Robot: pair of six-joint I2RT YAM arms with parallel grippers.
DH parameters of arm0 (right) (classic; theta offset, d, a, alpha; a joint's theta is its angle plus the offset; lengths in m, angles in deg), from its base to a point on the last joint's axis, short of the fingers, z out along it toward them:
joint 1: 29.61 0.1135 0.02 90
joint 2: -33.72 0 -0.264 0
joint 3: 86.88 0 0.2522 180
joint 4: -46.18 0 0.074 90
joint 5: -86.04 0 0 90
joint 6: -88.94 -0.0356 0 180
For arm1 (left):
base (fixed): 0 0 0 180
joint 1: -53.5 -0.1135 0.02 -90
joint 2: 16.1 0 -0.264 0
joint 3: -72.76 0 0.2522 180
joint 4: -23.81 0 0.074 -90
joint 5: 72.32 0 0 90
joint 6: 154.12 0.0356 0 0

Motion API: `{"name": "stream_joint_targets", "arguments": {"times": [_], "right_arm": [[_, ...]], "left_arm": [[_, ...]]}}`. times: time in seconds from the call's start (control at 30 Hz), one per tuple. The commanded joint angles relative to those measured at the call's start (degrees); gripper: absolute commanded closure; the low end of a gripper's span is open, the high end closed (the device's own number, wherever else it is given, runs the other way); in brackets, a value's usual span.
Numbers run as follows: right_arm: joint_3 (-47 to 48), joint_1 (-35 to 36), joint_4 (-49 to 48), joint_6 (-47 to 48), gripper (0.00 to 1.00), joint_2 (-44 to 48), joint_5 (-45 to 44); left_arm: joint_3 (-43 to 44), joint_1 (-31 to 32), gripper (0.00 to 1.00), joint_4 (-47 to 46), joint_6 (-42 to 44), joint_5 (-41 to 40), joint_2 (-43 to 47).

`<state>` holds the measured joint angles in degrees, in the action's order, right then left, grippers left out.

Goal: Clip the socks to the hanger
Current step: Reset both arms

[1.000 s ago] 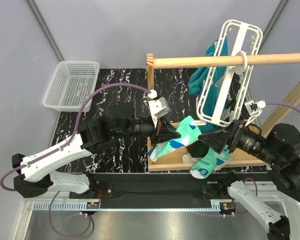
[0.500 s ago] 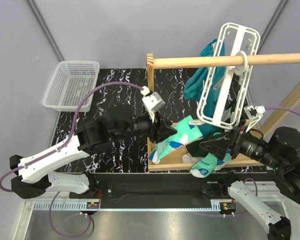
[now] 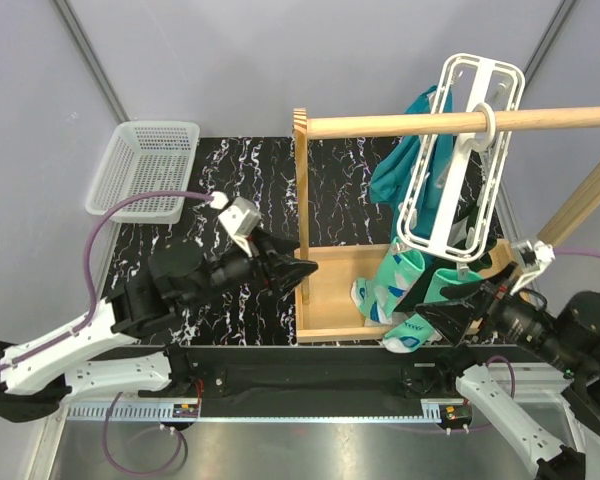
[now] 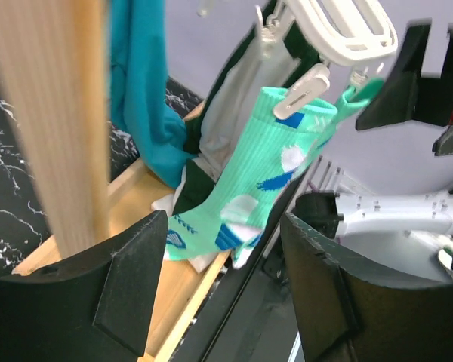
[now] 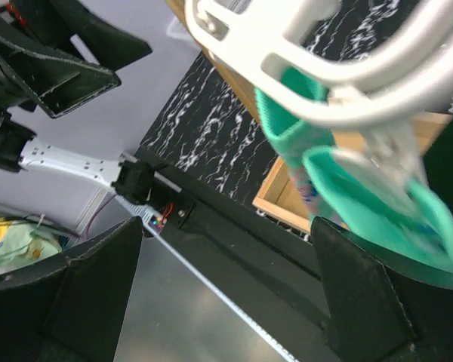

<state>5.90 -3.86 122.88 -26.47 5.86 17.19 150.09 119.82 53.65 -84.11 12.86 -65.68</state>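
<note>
Desk [image 3: 250, 165] from above: a white basket [image 3: 140, 170] sits far left. Right of it, the hanger [image 3: 460, 150] hangs tilted on a wooden rod [image 3: 380, 124], with a teal garment [image 3: 415, 165] behind it. The socks [image 3: 392, 285] dangle from its near clips over a wooden tray [image 3: 325, 328]. The left tool [image 3: 298, 275] is spread wide and empty beside the tray's post [image 3: 301, 190]. The right tool [image 3: 435, 308] points at the socks from the right.

Left wrist view: one sock hangs by its cuff from a clip [image 4: 302, 84], beyond the gaping fingers [image 4: 128, 279]. The post blocks the left side.

Right wrist view: the fingers [image 5: 83, 286] are far apart and grip nothing. The socks hang blurred just under the hanger.
</note>
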Motion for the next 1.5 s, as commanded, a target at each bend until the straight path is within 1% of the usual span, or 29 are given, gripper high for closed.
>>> {"name": "stream_joint_targets", "arguments": {"times": [0.0, 0.13, 0.2, 0.23, 0.27, 0.3, 0.33, 0.37, 0.4, 0.43, 0.47, 0.5, 0.53, 0.6, 0.67, 0.73, 0.9, 1.03, 1.17, 1.23, 1.33, 1.4, 1.47], "right_arm": [[-1.85, -0.01, -1.76, 0.45, 0.0, 5.43, -8.03], [-5.54, -0.01, -5.54, -0.43, 0.0, 13.85, -12.96], [-9.75, -0.01, -7.38, -0.43, 0.0, 16.94, -14.9], [-13.07, -0.01, -8.0, -0.34, 0.0, 19.92, -15.34], [-14.93, 0.08, -9.22, -0.43, 0.0, 21.34, -15.69], [-16.95, -0.01, -10.02, -0.52, 0.0, 22.92, -15.44], [-21.85, -0.01, -11.16, -0.87, 0.0, 26.33, -14.82], [-23.55, -0.01, -12.04, -0.96, 0.0, 27.41, -14.04], [-24.7, -0.09, -12.05, -1.13, 0.0, 26.2, -11.94], [-28.19, -0.09, -13.09, -3.05, 0.0, 26.36, -10.27], [-29.7, -0.01, -17.8, -4.02, 0.0, 27.06, -8.33], [-30.24, -0.18, -19.33, -4.73, 0.0, 26.98, -5.88], [-30.94, -0.18, -20.56, -5.52, 0.0, 27.06, -6.2], [-30.77, -0.09, -23.11, -5.53, 0.0, 27.15, -6.91], [-31.38, -0.18, -27.31, -6.32, 0.0, 27.24, -5.16], [-34.18, -0.18, -30.84, -8.24, 0.0, 27.07, -1.21], [-43.15, -0.18, -43.67, -13.6, 0.0, 27.15, 5.29], [-50.35, -0.18, -50.09, -15.36, 0.0, 27.15, 7.06], [-57.56, -0.1, -62.12, -18.71, 0.0, 27.07, 9.26], [-62.22, -0.18, -68.61, -20.64, 0.0, 27.15, 9.61], [-67.67, -0.18, -74.95, -22.49, 0.0, 27.07, 9.53], [-71.27, -0.18, -77.16, -23.28, 0.0, 27.07, 8.04], [-73.74, -0.18, -80.59, -24.16, 0.0, 26.98, 5.5]], "left_arm": [[-7.74, 0.21, 0.33, -7.81, -5.92, -7.48, 8.06], [-17.24, 0.21, 0.3, -10.62, -9.62, -9.5, 16.87], [-22.49, 0.21, 0.28, -11.68, -11.64, -10.21, 20.12], [-24.53, 0.21, 0.27, -12.2, -12.09, -10.21, 23.62], [-26.37, 0.21, 0.26, -13.43, -13.14, -10.04, 25.22], [-29.7, 0.21, 0.25, -13.7, -13.58, -10.3, 27.24], [-31.3, 0.21, 0.24, -14.05, -14.02, -10.47, 30.65], [-32.71, 0.21, 0.23, -14.58, -14.29, -10.73, 32.69], [-34.37, 0.21, 0.22, -14.84, -15.59, -11.0, 34.45], [-37.35, 0.21, 0.22, -15.89, -15.96, -11.0, 38.12], [-39.12, 0.21, 0.2, -17.38, -16.48, -10.57, 39.81], [-40.44, 0.21, 0.2, -17.92, -16.83, -10.56, 41.39], [-42.72, 0.21, 0.19, -18.36, -17.19, -10.65, 42.97], [-44.58, 0.12, 0.18, -19.23, -17.98, -10.83, 46.49], [-47.29, 0.12, 0.18, -21.07, -18.16, -9.52, 48.34], [-48.97, 0.12, 0.18, -22.83, -18.86, -8.63, 50.88], [-54.24, 0.21, 0.16, -27.32, -20.88, -6.7, 54.76], [-57.06, 0.12, 0.16, -30.83, -21.76, -4.24, 56.69], [-60.22, 0.12, 0.15, -34.88, -22.99, -1.43, 58.28], [-61.8, 0.12, 0.14, -37.15, -23.43, -0.72, 58.37], [-63.39, 0.21, 0.14, -41.28, -24.83, 1.21, 57.32], [-66.02, 0.12, 0.14, -43.57, -26.06, 1.3, 56.62], [-70.15, 0.12, 0.14, -49.8, -28.61, 1.3, 55.31]]}}
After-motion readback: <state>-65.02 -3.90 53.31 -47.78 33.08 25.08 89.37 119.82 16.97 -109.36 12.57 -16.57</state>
